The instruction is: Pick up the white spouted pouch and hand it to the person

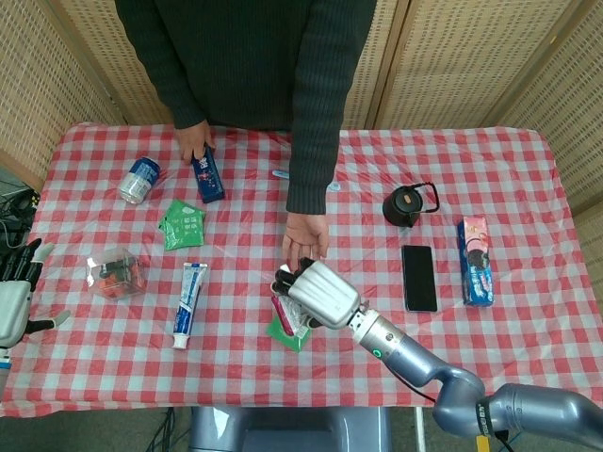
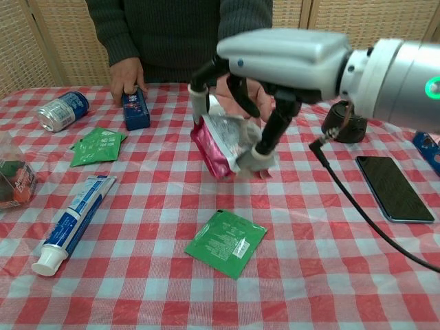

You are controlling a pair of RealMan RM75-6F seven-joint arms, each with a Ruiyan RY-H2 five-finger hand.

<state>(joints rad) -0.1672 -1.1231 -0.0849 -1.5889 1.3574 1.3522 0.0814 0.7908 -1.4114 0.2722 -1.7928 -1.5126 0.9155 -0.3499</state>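
**Two cameras, one table**

Our head view looked steeply down from above, taking in the whole checked table with the person at 12 o'clock. Our chest view sat low and close, facing the same way. Both views shared the right hand and the toothpaste tube.
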